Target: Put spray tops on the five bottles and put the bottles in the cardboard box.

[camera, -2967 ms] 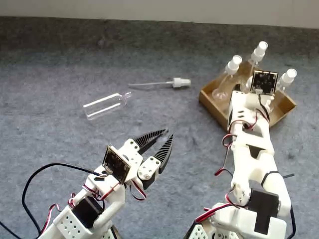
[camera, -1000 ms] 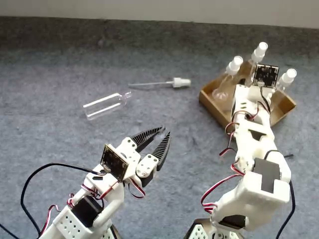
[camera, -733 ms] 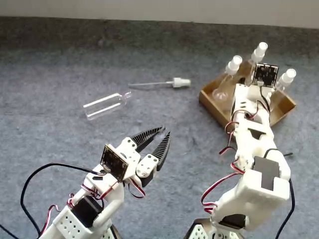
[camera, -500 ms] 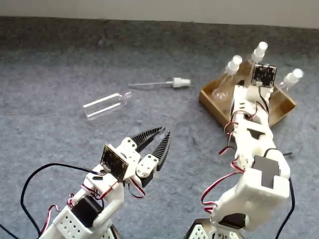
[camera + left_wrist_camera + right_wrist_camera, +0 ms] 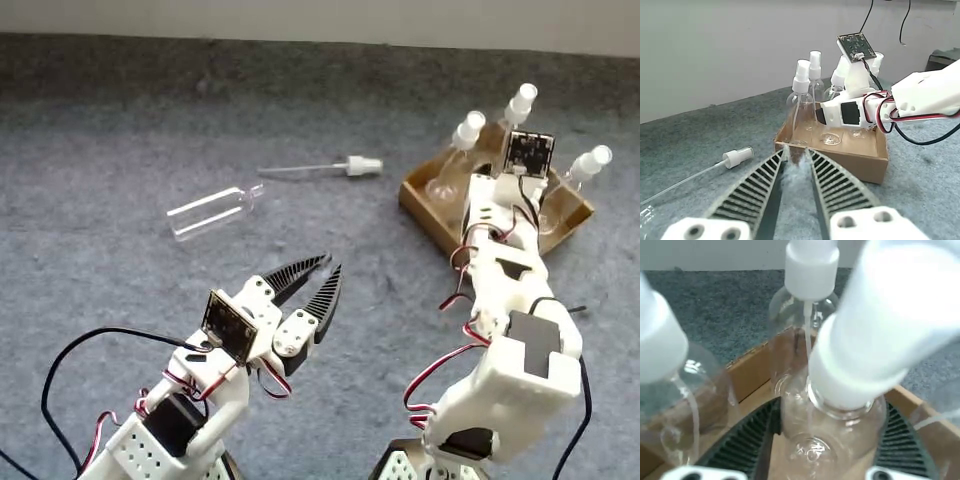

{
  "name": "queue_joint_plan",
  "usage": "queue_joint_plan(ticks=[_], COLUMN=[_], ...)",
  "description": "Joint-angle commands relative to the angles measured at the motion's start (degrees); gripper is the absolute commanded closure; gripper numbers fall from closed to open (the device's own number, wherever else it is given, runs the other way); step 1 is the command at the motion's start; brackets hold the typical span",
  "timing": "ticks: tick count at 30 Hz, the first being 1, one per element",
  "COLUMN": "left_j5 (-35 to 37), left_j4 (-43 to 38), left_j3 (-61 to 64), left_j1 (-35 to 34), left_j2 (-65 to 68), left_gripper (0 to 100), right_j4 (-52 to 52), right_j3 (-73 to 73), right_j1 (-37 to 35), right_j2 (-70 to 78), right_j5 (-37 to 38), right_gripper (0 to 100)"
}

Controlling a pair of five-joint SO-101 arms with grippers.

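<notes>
The cardboard box (image 5: pixel 430 215) sits at the right and holds several capped clear bottles. My right gripper (image 5: pixel 832 432) is down inside it, open, with one finger (image 5: pixel 755 440) close on each side of a standing capped bottle (image 5: pixel 840 445). Beside it, another capped bottle (image 5: pixel 590 162) leans away to the right. An uncapped bottle (image 5: pixel 212 212) lies on the carpet at the left. A loose spray top (image 5: pixel 362 165) with its long tube lies between that bottle and the box. My left gripper (image 5: pixel 318 280) hovers near the front, open and empty, pointing at the box (image 5: pixel 855 160).
Grey carpet (image 5: pixel 120 130) covers the whole table. The right arm (image 5: pixel 505 270) stretches from the front edge to the box. A pale wall runs along the far edge. Two more capped bottles (image 5: pixel 468 130) (image 5: pixel 520 102) stand at the back of the box.
The right arm pushed slightly deeper into the box. In the last half second the rightmost bottle's top tipped outward to the right. The left arm barely moved.
</notes>
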Motion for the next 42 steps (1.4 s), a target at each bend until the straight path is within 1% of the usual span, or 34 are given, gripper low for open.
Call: queue_joint_plan(ticks=[1, 6, 10, 22, 28, 36, 42], left_j5=[0.3, 0.3, 0.3, 0.3, 0.3, 0.3, 0.3], left_j4=[0.6, 0.6, 0.6, 0.6, 0.6, 0.6, 0.6], left_j3=[1.0, 1.0, 1.0, 1.0, 1.0, 1.0, 1.0], left_j1=[-0.9, -0.9, -0.9, -0.9, -1.0, -1.0, -1.0], left_j2=[-0.1, -0.1, -0.1, -0.1, -0.1, -0.1, -0.1], left_gripper=[99, 99, 99, 99, 99, 99, 99], right_j4=[1.5, 9.0, 12.5, 13.5, 24.0, 34.3, 44.6], right_j3=[-3.9, -7.3, -10.3, -11.8, -19.6, -30.3, -40.6], right_j1=[0.2, 0.2, 0.2, -0.2, -0.7, -0.8, -1.8], right_j2=[-3.1, -7.0, -7.1, -7.5, -7.5, -7.5, -7.5], right_j5=[0.7, 0.6, 0.9, 1.0, 0.6, 0.5, 0.5], right_gripper=[75.3, 75.2, 75.0, 74.8, 74.8, 74.8, 74.8])
